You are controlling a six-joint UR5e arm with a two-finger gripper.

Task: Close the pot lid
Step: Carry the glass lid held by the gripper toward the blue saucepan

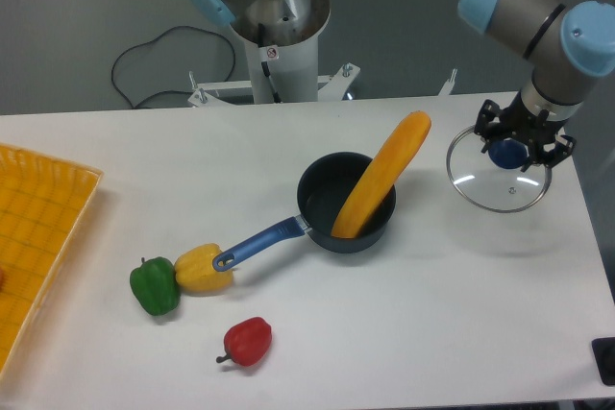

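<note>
Pincer [520, 148] clamped on knob of lid [500, 178], held right of pot [346, 204] — apart. Risk: yellow vegetable [382, 175] leaning out of pot would likely block the lid seating — it may tip.

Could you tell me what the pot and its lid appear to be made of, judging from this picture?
The pot looks like dark coated metal with a slight sheen; its long blue handle seems glossy, though plastic or painted metal I cannot tell. The lid appears to be clear glass, since the table shows through it with bright glints, ringed by a thin metallic rim, with a blue knob at its centre, likely plastic.
</note>
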